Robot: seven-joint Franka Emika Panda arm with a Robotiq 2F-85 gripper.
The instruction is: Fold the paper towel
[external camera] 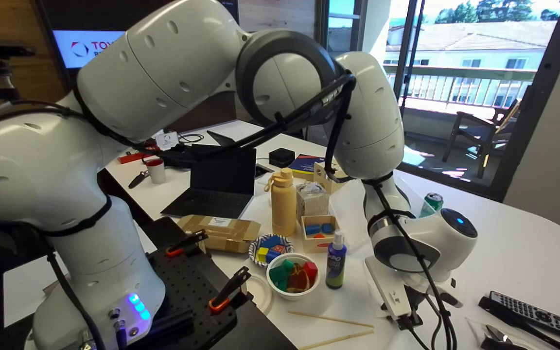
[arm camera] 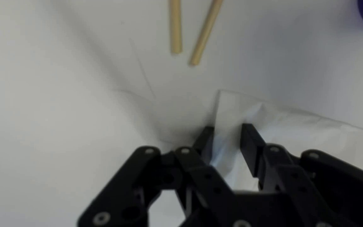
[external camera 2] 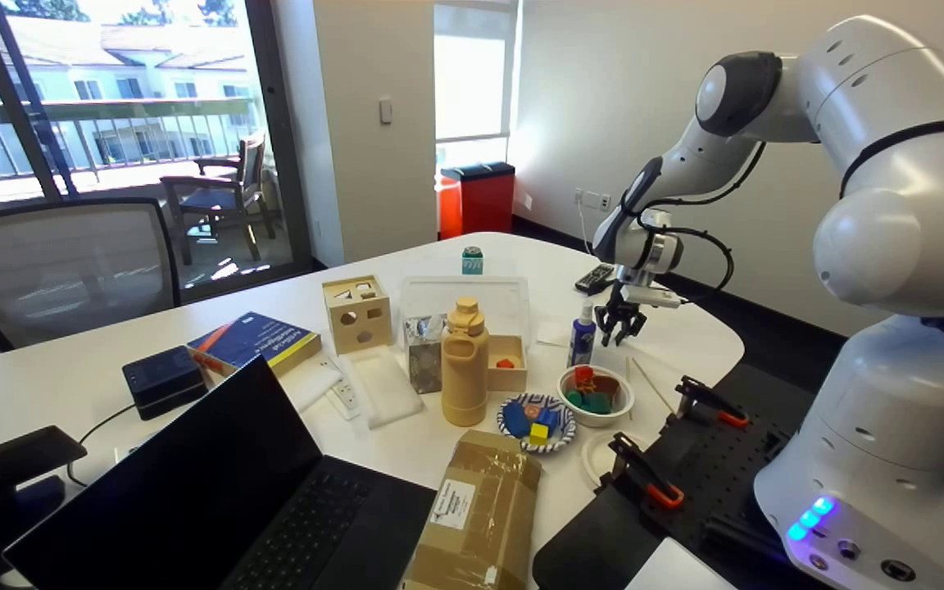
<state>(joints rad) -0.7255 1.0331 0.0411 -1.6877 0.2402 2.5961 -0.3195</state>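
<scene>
The paper towel is a thin white sheet lying on the white table, with creases near its left edge. In the wrist view its left edge stands up slightly between the fingers. It also shows faintly in an exterior view. My gripper is partly open, low at the table, with its fingertips on either side of that edge. A gap shows between the right finger and the raised edge; the left finger is close against the edge, and I cannot tell whether it touches. The gripper also shows in an exterior view beside the spray bottle.
A blue spray bottle stands close to the gripper. Two wooden sticks lie in front. A white bowl of blocks, a patterned bowl, a wooden box and a yellow bottle stand nearby. A remote lies beyond.
</scene>
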